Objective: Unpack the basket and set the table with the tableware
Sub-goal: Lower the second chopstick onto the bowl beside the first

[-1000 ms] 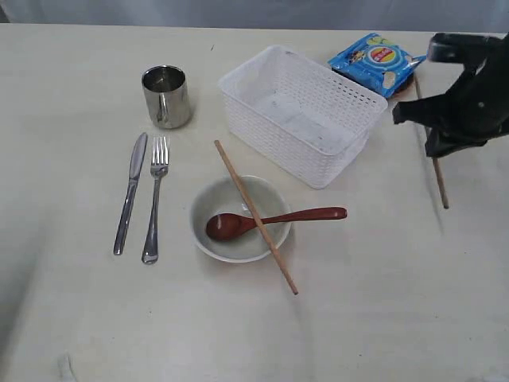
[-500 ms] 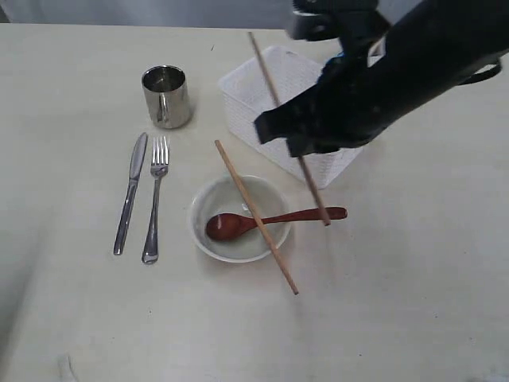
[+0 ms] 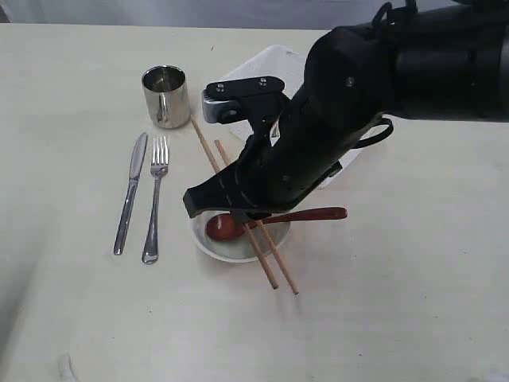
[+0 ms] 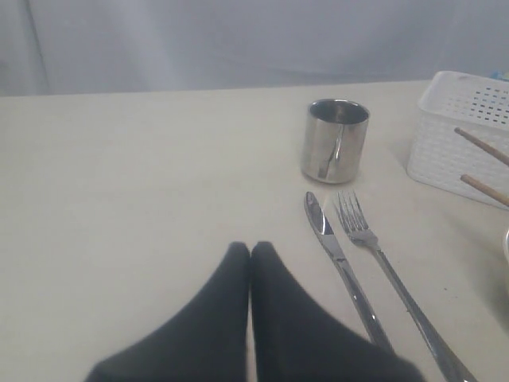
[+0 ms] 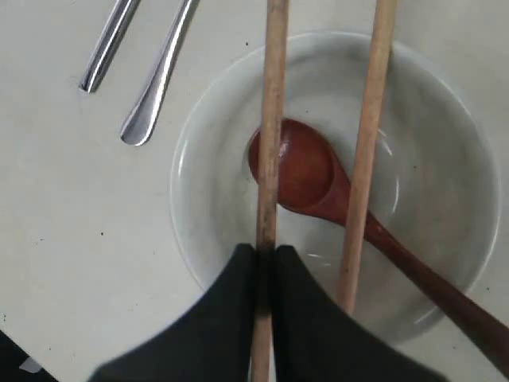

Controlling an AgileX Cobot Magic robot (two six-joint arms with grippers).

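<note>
My right gripper [image 5: 265, 251] is shut on a wooden chopstick [image 5: 274, 119] and holds it low over the pale bowl [image 5: 207, 183]. The held chopstick [image 3: 215, 159] runs nearly parallel to a second chopstick [image 3: 282, 270] that lies across the bowl's [image 3: 216, 248] rim. A reddish-brown wooden spoon [image 5: 302, 171] rests in the bowl, its handle [image 3: 322, 214] sticking out to the right. The steel knife [image 3: 130, 195], fork [image 3: 155, 199] and mug [image 3: 165, 95] stand to the left of the bowl. My left gripper [image 4: 250, 248] is shut and empty above the bare table [image 4: 119, 199]. The arm hides most of the white basket [image 3: 246, 68].
In the left wrist view the mug [image 4: 334, 139], knife [image 4: 342, 263], fork [image 4: 382, 267] and a corner of the basket [image 4: 453, 151] lie ahead of the gripper. Bare tabletop [image 3: 398, 318] stretches in front of and to the right of the bowl.
My right arm has swung from the far right, across the basket, to above the bowl, carrying the chopstick with it. The chopstick now sits beside the one on the bowl.
</note>
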